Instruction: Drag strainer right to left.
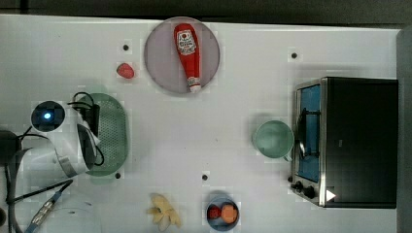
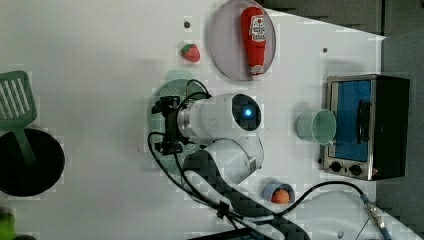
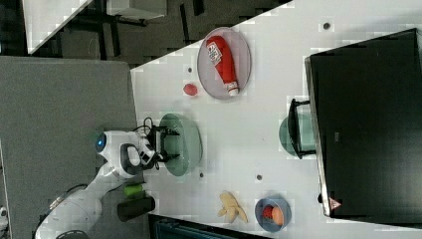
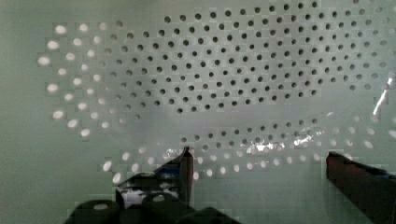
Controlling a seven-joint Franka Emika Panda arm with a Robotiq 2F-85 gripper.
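Observation:
The pale mint-green oblong strainer (image 1: pixel 114 133) lies at the top view's left side of the white table, with its long axis running up and down the top view. My gripper (image 1: pixel 92 131) hangs over the strainer's left half there, and the white wrist covers part of the rim. In the left view the gripper (image 2: pixel 167 125) points down into the strainer (image 2: pixel 172 85). The right view shows the gripper (image 3: pixel 164 144) over the strainer (image 3: pixel 188 144). The wrist view looks onto the strainer's dotted bottom (image 4: pixel 233 70). There the gripper (image 4: pixel 259 156) is open, its dark fingers (image 4: pixel 184 168) far apart with nothing between them.
A red ketchup bottle (image 1: pixel 188 56) lies on a grey plate (image 1: pixel 160 58), with a strawberry (image 1: pixel 125 71) beside it. A round mint cup (image 1: pixel 273 139) stands next to the toaster oven (image 1: pixel 350 141). A banana (image 1: pixel 163 212) and a blue bowl (image 1: pixel 222 213) sit near the top view's bottom edge.

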